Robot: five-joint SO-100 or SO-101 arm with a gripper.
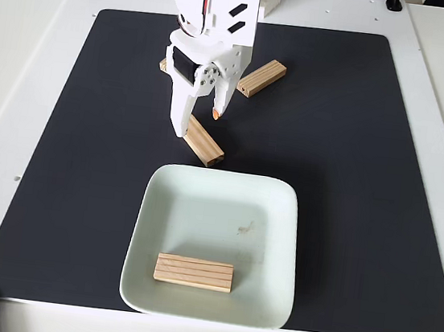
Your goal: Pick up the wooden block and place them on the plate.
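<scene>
- Gripper point(197, 124) hangs just beyond the plate's point(280, 222) far edge, fingers spread.
- One block point(203, 142) lies between those fingers, just beyond the plate.
- Another block point(193, 273) lies in the plate, near side.
- A third point(263, 79) lies farther back, past the gripper.

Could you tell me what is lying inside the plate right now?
Inside the plate lies one wooden block, flat near the front edge, plus a small dark smudge. Nothing covers the plate's inside.
</scene>
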